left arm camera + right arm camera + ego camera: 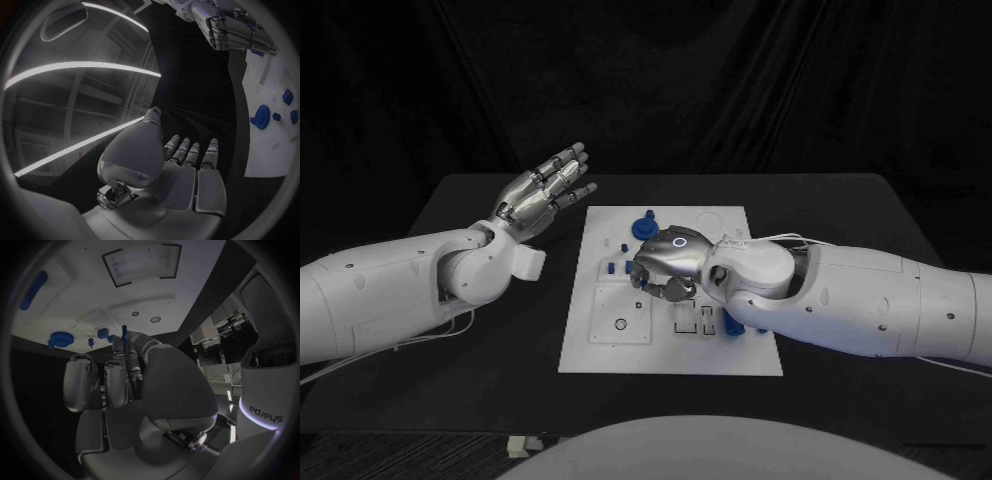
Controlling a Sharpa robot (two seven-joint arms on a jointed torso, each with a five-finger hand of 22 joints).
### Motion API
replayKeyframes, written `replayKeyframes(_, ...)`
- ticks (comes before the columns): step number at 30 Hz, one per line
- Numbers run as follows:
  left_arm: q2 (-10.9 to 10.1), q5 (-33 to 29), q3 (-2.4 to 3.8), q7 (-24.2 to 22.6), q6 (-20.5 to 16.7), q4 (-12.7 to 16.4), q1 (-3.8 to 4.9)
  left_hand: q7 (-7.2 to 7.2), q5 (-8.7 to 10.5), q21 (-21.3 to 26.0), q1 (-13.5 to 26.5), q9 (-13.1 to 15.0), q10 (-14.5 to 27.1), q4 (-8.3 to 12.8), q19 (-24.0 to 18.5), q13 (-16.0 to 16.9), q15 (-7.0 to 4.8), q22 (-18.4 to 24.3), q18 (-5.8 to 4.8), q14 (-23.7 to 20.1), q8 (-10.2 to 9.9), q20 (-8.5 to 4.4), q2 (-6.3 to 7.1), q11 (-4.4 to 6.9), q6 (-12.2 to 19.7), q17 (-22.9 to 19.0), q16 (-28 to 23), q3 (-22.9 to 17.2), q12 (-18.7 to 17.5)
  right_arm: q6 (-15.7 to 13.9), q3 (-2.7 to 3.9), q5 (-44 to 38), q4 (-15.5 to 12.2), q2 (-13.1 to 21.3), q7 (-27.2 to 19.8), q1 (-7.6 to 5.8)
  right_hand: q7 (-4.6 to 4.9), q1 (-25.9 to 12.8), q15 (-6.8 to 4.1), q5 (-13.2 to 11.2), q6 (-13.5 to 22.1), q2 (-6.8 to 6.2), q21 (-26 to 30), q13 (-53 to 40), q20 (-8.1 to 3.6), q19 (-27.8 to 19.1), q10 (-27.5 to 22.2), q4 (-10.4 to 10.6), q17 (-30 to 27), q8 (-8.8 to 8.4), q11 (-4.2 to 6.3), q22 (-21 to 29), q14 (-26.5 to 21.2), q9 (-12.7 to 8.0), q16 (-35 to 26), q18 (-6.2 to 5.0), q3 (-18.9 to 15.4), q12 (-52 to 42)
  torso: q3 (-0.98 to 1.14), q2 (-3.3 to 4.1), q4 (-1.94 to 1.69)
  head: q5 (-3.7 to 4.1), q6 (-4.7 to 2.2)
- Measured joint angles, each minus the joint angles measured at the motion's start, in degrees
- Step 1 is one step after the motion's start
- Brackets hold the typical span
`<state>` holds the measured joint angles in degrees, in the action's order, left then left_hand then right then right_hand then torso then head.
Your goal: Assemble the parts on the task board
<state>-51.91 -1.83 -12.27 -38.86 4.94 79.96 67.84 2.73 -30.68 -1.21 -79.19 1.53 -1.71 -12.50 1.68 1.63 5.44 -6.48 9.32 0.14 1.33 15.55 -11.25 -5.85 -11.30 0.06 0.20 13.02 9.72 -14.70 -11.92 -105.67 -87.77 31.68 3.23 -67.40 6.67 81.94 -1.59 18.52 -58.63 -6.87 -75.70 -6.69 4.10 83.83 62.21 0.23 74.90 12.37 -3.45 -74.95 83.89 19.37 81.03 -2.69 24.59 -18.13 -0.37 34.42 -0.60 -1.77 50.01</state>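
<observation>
The white task board (668,352) lies in the middle of the black table. A blue gear-like part (646,226) stands near its far edge, and small blue parts (610,268) sit at its left side. My right hand (666,266) hangs over the board's middle with its fingers curled in. In the right wrist view a thin blue part (124,333) shows pinched between the fingertips and thumb, close above the board (94,290). My left hand (545,192) is raised off the table beside the board's far left corner, fingers spread, holding nothing.
Another blue part (733,326) lies on the board next to my right forearm. A long blue piece (31,290) sits toward the board's far side in the right wrist view. In the left wrist view, the blue gear (261,116) stands on the board (265,155).
</observation>
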Motion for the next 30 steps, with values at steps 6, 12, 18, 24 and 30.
replayKeyframes(6, 0.2, 0.0, 0.0, 0.0, 0.4, -0.2, -0.06, 2.11, -0.23, 0.0, -0.5, 0.2, 0.0, -0.2, -0.2, 0.0, 0.25, 0.1, 0.0, -0.2, 0.3, 0.21, 0.02, 0.0, -1.9, 0.1, 0.2, -0.2, 0.3, -0.2, 0.01, -0.4, 0.4, -0.4, -0.2, 0.53, 0.0, 0.0, 0.0, -0.2, 0.0, 0.0, 0.0, 0.0, 0.0, 0.0, 0.1, -0.2, 0.0, 0.0, 0.14, 0.0, 0.0, 0.0, 0.0, 0.0, 0.2, 0.2, 0.01, -0.05, 0.13, -0.15, 0.0)
replayKeyframes(12, 0.2, 0.0, 0.0, 0.0, 0.9, -0.3, -0.08, 3.38, -0.62, 0.0, -0.7, 0.4, 0.0, -0.2, -0.2, 0.0, 0.72, 0.1, -0.01, -0.1, 0.8, 0.21, -0.2, 0.0, -3.2, 0.1, 0.6, -0.2, 0.9, -0.4, 0.01, -0.7, 0.4, -0.6, -0.5, 0.89, 0.0, 0.0, 0.0, -0.2, 0.0, 0.0, 0.0, 0.0, 0.0, 0.0, 0.2, -0.2, 0.0, 0.0, 0.21, 0.0, 0.0, 0.0, 0.0, 0.0, 0.2, -0.1, 0.01, -0.11, 0.1, -0.17, 0.0)
replayKeyframes(18, 0.2, 0.0, 0.01, 0.0, 1.3, -0.4, -0.1, 3.87, -0.9, 0.0, -1.2, 0.4, 0.0, -0.1, -0.2, 0.0, 0.72, 0.1, -0.01, -0.1, 0.8, 0.21, -0.22, 0.01, -3.7, 0.1, 0.6, -0.2, 0.9, -0.5, 0.01, -0.8, 0.5, -0.9, -0.7, 1.06, 0.0, 0.0, 0.0, -0.2, 0.0, 0.0, 0.0, 0.0, 0.2, 0.2, 0.2, -0.2, 0.0, 0.0, 0.2, 0.0, 0.0, 0.0, 0.0, -0.01, 0.2, -0.1, 0.01, -0.12, 0.03, -0.13, 0.0)
replayKeyframes(24, 0.3, 0.0, 0.01, 0.0, 1.6, -0.5, -0.11, 3.86, -1.13, 0.0, -1.1, 0.4, 0.0, 0.0, -0.2, 0.0, 0.72, 0.0, -0.01, -0.1, 0.8, 0.21, -0.22, 0.01, -3.7, 0.1, 0.6, -0.3, 0.9, -0.6, 0.01, -0.9, 0.7, -1.1, -0.8, 1.27, 0.0, 0.0, 0.0, -0.2, 0.0, 0.0, 0.0, -0.1, 0.2, 0.2, 0.5, -0.3, 0.0, 0.0, 0.11, 0.0, 0.0, 0.0, 0.0, 0.0, 0.0, -0.1, 0.01, -0.18, 0.01, -0.1, 0.0)
replayKeyframes(30, 0.4, 0.0, 0.0, 0.0, 1.8, -0.5, -0.12, 3.85, -1.13, 0.0, -1.1, 0.4, 0.0, 0.0, -0.2, 0.0, 0.72, 0.0, -0.01, -0.1, 0.8, 0.21, -0.22, 0.01, -3.7, 0.1, 0.6, -0.3, 0.9, -0.6, 0.01, -0.9, 0.8, -1.2, -0.9, 1.67, 0.0, 0.0, 0.0, -0.2, 0.0, 0.0, 0.0, -0.1, 0.2, 0.2, 0.6, -0.3, 0.0, 0.0, 0.21, 0.0, 0.0, 0.0, 0.0, -0.01, 0.0, -0.1, 0.01, -0.18, 0.03, -0.24, 0.0)
